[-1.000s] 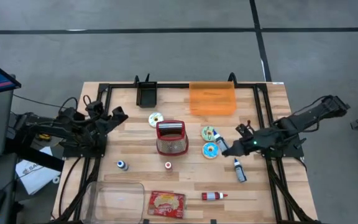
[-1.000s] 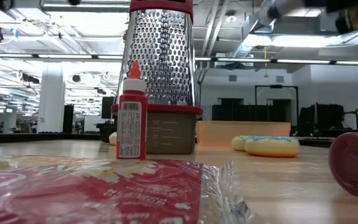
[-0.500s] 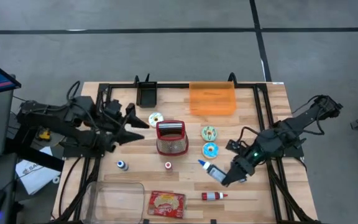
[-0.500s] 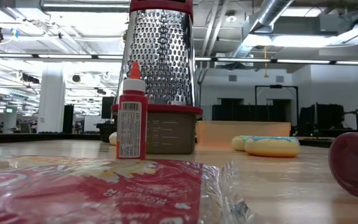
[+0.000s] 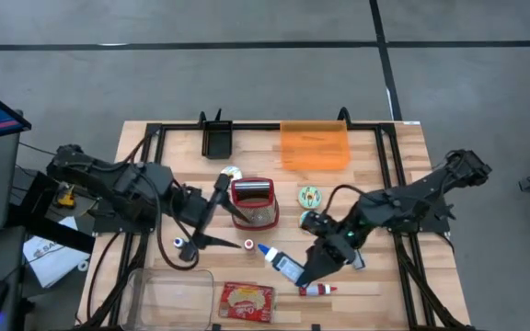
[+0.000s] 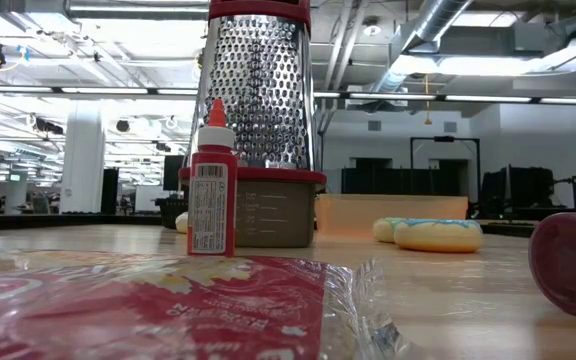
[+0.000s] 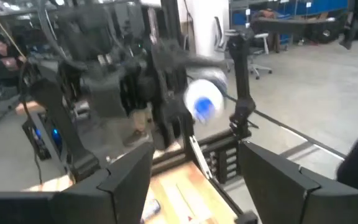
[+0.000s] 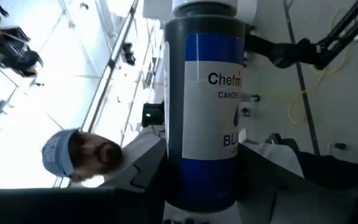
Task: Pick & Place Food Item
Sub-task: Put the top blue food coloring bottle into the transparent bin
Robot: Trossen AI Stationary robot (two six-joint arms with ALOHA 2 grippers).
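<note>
A dark bottle with a blue label and a blue nozzle (image 5: 279, 260) hangs over the table's near middle, with my right gripper (image 5: 307, 268) shut on it. The right wrist view shows the bottle (image 8: 205, 93) filling the gap between the fingers. My left gripper (image 5: 219, 216) stands open just left of the red grater (image 5: 253, 204), pointing toward the bottle. In the left wrist view its fingers (image 7: 126, 177) are apart with nothing between them, and the bottle's blue nozzle (image 7: 201, 106) faces them farther off. The low view shows neither gripper. My right gripper pinches the bottle's body at its bottom end (image 8: 194, 183) between its two fingers. The fingers come level from the table's right and lie along the bottle. The bottle sticks out ahead of them, lifted clear, its nozzle (image 5: 263, 248) toward the table's left.
A doughnut (image 5: 311, 196) lies right of the grater, an orange bin (image 5: 315, 145) and a black bin (image 5: 216, 140) at the far edge. Near the front lie a clear tub (image 5: 168, 290), a red packet (image 5: 247, 301) and a red bottle (image 5: 317, 290). Two small bottles stand upright, one at the left and one just in front of the grater.
My right gripper has carried the bottle from the right side toward the table's left and near edge, lifting it. My left gripper has swung from the left edge toward the grater, rising and rolling about its own line.
</note>
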